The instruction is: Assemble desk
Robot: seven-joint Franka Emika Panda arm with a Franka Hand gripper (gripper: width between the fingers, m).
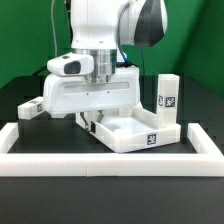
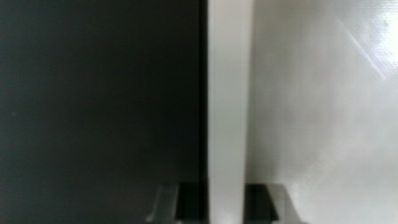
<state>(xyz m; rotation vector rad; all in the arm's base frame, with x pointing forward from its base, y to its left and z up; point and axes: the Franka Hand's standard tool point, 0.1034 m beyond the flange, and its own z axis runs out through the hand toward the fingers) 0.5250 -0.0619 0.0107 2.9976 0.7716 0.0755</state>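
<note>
Exterior frontal, low; wrist close-up; both see desk [image 1: 125,138].

No readable text, black-and-white tag [image 1: 167,99] on upright leg [image 1: 167,82], another on desk top [image 1: 125,128] rim

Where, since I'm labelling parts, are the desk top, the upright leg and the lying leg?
desk top [image 1: 128,128], exterior view, on its inner floor.
upright leg [image 1: 167,94], exterior view, on its tagged face.
lying leg [image 1: 31,107], exterior view, on its upper face.
</note>
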